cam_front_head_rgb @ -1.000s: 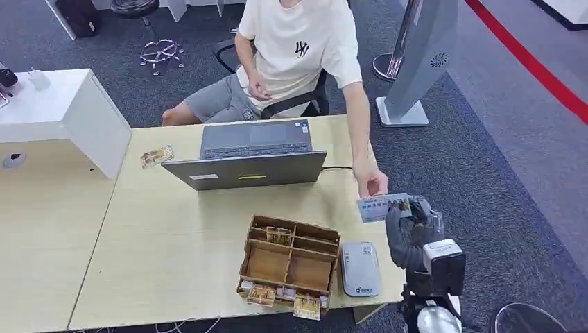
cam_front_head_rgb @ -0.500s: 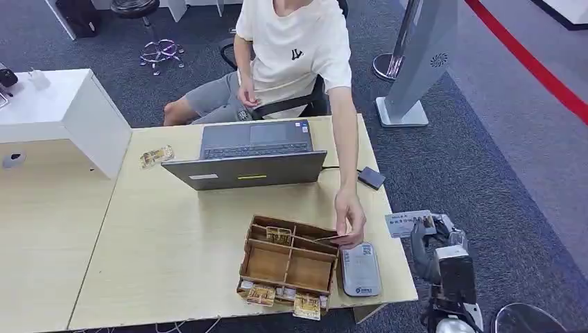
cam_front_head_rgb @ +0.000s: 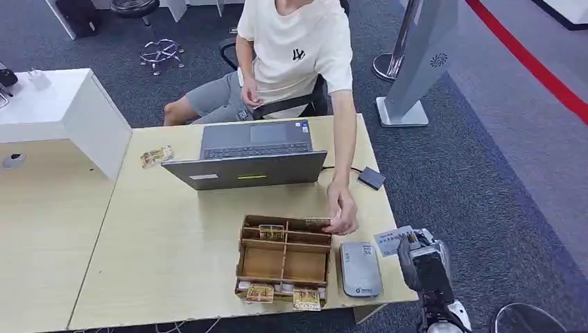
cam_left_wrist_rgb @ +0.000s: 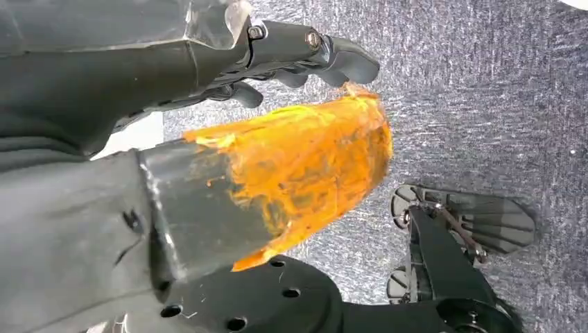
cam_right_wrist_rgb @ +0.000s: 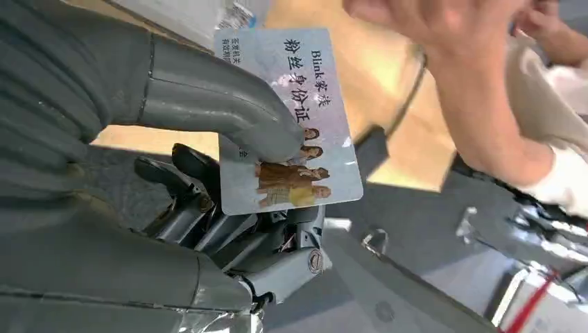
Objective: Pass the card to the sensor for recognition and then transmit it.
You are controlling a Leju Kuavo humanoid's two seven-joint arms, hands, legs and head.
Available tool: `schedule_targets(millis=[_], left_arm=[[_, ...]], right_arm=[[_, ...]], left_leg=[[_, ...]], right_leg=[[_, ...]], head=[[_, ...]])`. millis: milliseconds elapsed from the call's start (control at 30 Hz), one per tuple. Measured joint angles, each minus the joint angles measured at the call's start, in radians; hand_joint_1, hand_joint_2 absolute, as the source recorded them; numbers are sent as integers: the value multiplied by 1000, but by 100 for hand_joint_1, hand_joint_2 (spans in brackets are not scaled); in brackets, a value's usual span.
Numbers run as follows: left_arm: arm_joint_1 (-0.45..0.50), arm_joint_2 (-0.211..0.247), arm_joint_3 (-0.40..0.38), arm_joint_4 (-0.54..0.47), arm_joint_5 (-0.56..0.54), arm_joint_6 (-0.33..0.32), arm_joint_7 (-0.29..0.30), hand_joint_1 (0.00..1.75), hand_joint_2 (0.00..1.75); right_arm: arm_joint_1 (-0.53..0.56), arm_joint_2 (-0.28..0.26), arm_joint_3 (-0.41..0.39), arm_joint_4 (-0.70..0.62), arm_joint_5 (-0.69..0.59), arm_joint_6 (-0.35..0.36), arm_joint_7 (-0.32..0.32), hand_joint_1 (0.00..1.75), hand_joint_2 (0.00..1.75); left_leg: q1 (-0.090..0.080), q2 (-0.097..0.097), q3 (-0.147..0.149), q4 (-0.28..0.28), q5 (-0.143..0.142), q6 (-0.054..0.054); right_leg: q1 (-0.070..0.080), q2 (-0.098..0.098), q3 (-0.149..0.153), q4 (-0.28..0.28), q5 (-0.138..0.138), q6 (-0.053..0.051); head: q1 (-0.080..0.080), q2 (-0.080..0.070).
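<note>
Pinching card [cam_right_wrist_rgb: 288, 118] between thumb and fingers [cam_right_wrist_rgb: 208, 208] of right hand [cam_front_head_rgb: 421, 255], just beside sensor [cam_front_head_rgb: 360, 269]

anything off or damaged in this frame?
Left hand: the wrist view shows ragged orange material, torn at the edges, wrapped over its dark cover. Right hand pinches the card cleanly. Nothing on the table looks spilled.

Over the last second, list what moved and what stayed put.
The right hand, holding the card, drew back and down toward the sensor. The person's hand left the card and reached the wooden organizer, which shifted slightly. The laptop and sensor stayed.
</note>
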Motion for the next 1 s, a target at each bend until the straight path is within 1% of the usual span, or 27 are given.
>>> schedule_targets(millis=[33,133,267,333,433,533,733,1000], left_arm=[[0,0,1,0,0,0,0,0,0],[0,0,9,0,0,0,0,0,0],[0,0,16,0,-2,0,-6,0,0],[0,0,21,0,-2,0,-8,0,0],[0,0,25,0,-2,0,-9,0,0],[0,1,29,0,0,0,-9,0,0],[0,1,42,0,0,0,-9,0,0],[0,1,51,0,-1,0,-9,0,0]], right_arm=[[-3,0,1,16,0,19,5,175,175],[-9,0,2,53,-3,43,13,175,175],[-15,-6,13,95,-50,134,32,175,175],[-16,-13,23,111,-94,190,32,175,175],[-19,-25,35,124,-118,224,33,175,175],[-20,-39,42,127,-123,234,38,175,175],[-21,-65,59,127,-111,226,55,175,175],[-21,-85,81,120,-34,153,72,175,175]], left_leg=[[0,0,0,0,0,0],[0,0,0,0,0,0],[0,0,0,0,0,0],[0,0,0,0,0,0],[0,0,0,0,0,0],[0,0,0,0,0,0],[0,0,0,0,0,0],[0,0,0,0,0,0]], right_leg=[[0,0,0,0,0,0],[0,0,0,0,0,0],[0,0,0,0,0,0],[0,0,0,0,0,0],[0,0,0,0,0,0],[0,0,0,0,0,0],[0,0,0,0,0,0],[0,0,0,0,0,0]], head=[[0,0],[0,0],[0,0],[0,0],[0,0],[0,0],[0,0],[0,0]])
